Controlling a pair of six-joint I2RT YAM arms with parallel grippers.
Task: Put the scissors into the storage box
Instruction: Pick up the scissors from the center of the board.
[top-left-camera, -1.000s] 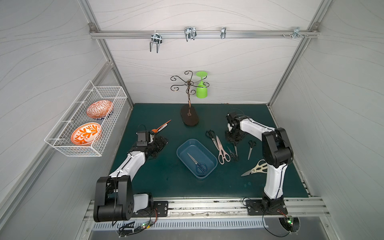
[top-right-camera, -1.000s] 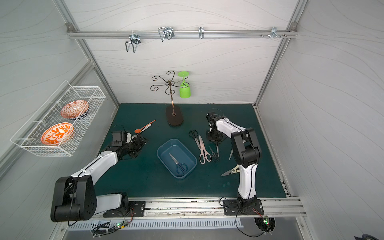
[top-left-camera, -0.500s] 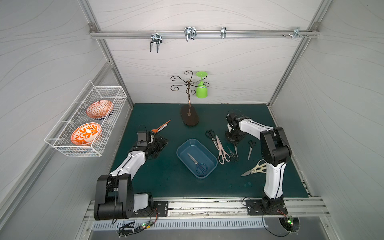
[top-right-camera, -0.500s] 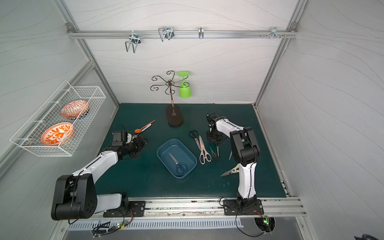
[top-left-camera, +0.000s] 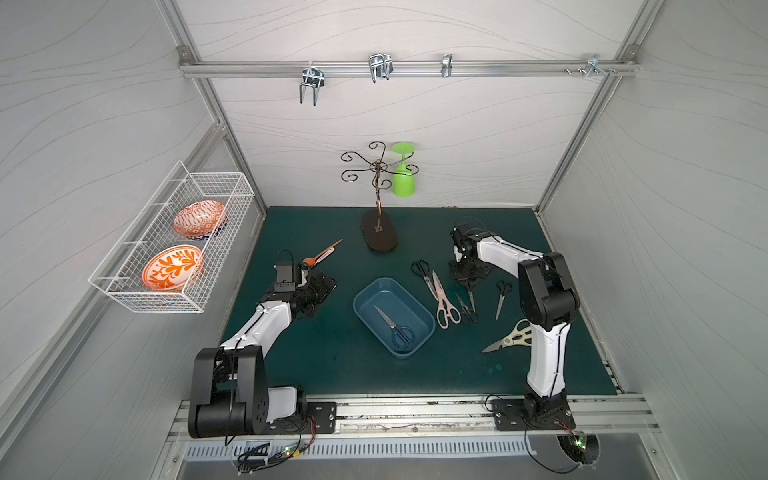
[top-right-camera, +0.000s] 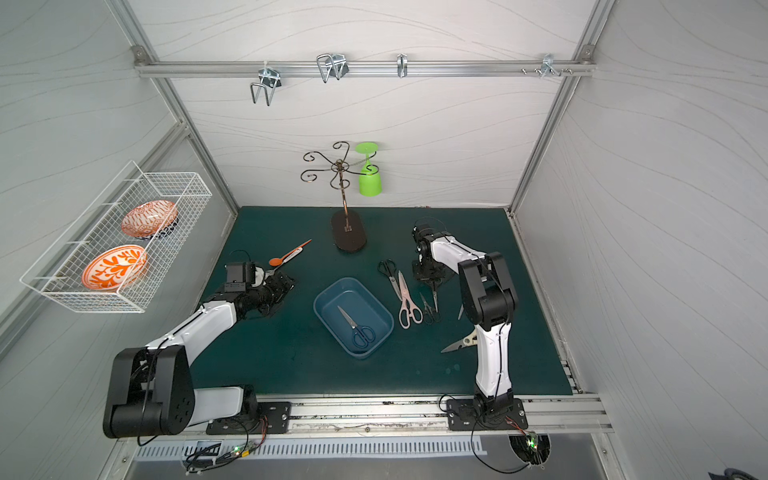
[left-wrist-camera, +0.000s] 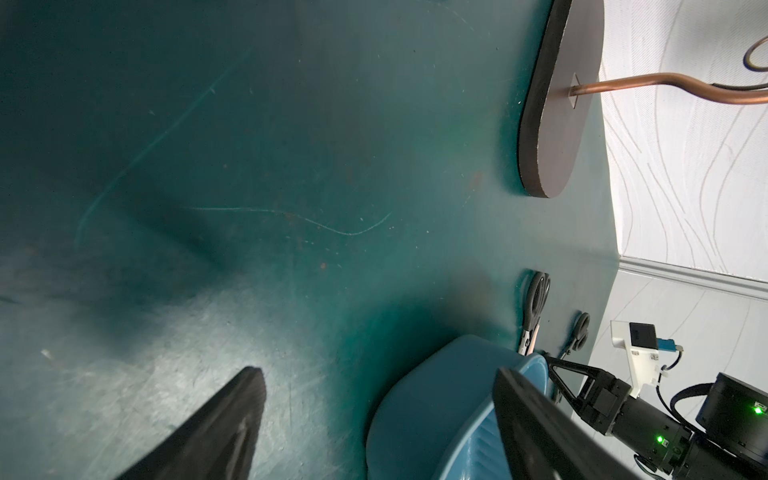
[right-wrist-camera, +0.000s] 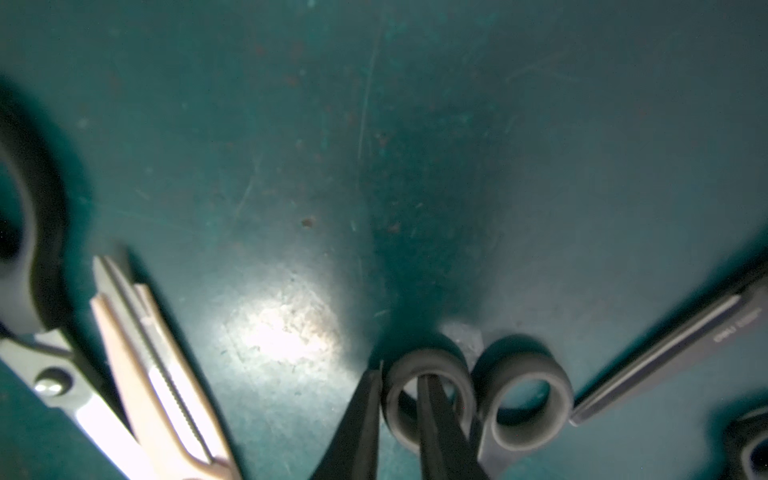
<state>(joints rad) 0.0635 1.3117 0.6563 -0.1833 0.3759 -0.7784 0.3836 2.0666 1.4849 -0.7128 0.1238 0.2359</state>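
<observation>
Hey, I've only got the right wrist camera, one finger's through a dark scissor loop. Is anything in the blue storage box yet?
Observer: Yes. The storage box holds one blue-handled pair, lying flat.
Operator: Which way is it from the small black pair I'm pinching?
Observer: Toward the robot's left, just beyond the pink pair.
Operator: And the other arm?
Observer: The left gripper is beside an orange spoon, fingers apart, holding nothing.
</observation>
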